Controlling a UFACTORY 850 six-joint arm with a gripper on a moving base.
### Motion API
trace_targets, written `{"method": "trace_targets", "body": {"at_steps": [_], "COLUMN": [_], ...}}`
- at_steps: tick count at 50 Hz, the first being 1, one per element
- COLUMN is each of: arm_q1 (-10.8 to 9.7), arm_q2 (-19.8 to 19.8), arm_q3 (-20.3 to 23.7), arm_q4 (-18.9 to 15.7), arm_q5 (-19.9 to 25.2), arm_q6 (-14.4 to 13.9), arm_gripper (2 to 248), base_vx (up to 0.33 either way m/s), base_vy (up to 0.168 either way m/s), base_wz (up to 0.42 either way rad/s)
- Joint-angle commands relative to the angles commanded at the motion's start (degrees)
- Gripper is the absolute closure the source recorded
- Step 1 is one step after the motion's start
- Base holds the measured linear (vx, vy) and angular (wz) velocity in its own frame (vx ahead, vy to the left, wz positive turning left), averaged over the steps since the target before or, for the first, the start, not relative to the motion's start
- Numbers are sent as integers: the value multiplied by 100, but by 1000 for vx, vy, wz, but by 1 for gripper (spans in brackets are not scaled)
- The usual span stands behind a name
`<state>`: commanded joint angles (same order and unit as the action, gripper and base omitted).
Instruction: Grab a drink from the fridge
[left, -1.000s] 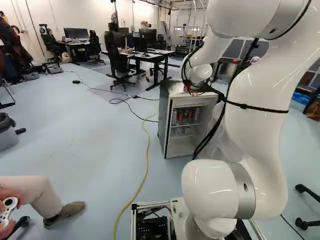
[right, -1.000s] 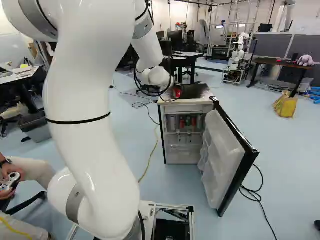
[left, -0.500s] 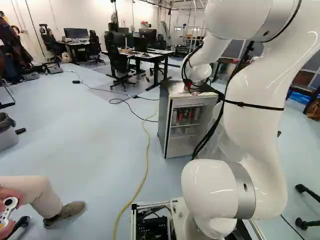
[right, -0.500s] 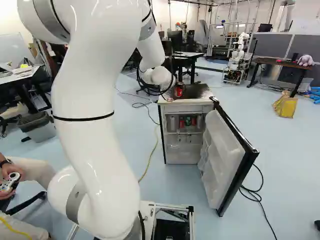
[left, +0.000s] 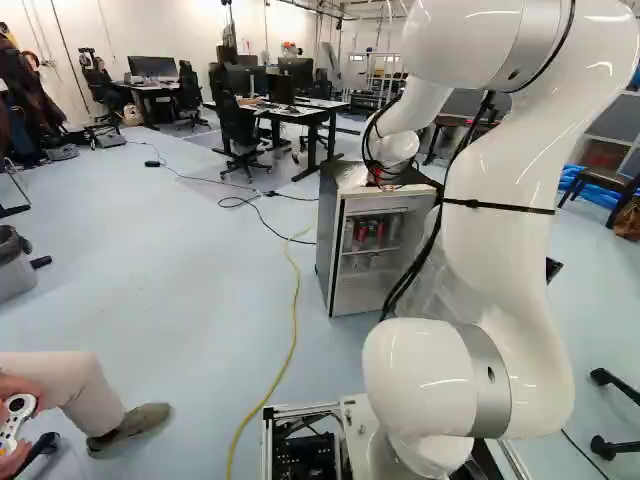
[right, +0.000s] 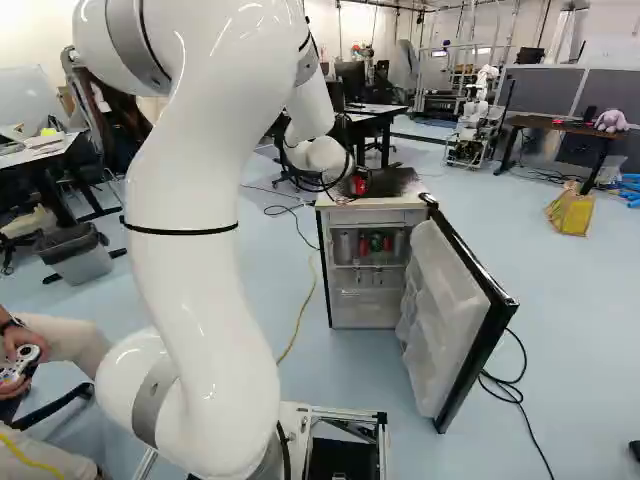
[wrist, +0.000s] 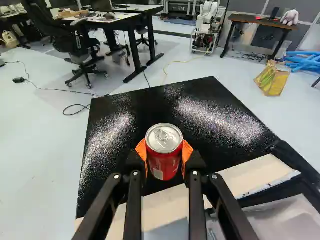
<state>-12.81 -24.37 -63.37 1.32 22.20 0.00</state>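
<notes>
Pale blue workshop floor (left: 180, 240) all round, desks at the back, fridge in the middle of it. Nearest thing is the white arm (left: 500, 240), coming up right of the middle in the left base view and reaching out over the fridge (left: 328, 240).

Fridge door (right: 450, 325) is wide open, with a black cable (right: 510, 390) looped on the floor beside it. A few more cans (right: 375, 243) are on the upper shelf inside, and a yellow cord (left: 293, 335) snakes along the floor on the side away from the door.

Now the good bit: the gripper (right: 357, 186) is over the black fridge top (wrist: 175, 102), near the front edge and away from the hinge corner. In the wrist view its fingers are spread just a can's width, orange pads (wrist: 187, 151) pressed on two sides of a red drink can (wrist: 164, 150). So yeah, it's got it, and the can's pretty much upright. Can't tell if its base is touching the top, sorry.

Past the back edge there's an office chair (wrist: 77, 45) next to a desk (wrist: 107, 19), plus a yellow bag (wrist: 272, 78). Further off are another robot (wrist: 206, 25) and a brown table (wrist: 260, 21) with a plush toy (wrist: 290, 17) on it.
</notes>
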Motion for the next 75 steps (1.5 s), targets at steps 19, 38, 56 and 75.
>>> {"method": "trace_targets", "body": {"at_steps": [19, 38, 56, 75], "arm_q1": [1, 1, 10, 60], "arm_q2": [-55, -55, 16, 296], "arm_q3": [-37, -37, 52, 398], "arm_q4": [0, 0, 0, 0], "arm_q5": [0, 0, 0, 0], "arm_q6": [0, 0, 0, 0], "arm_gripper": [162, 99, 3, 3], "base_vx": [0, 0, 0, 0], "base_vy": [0, 0, 0, 0], "base_wz": [0, 0, 0, 0]}}
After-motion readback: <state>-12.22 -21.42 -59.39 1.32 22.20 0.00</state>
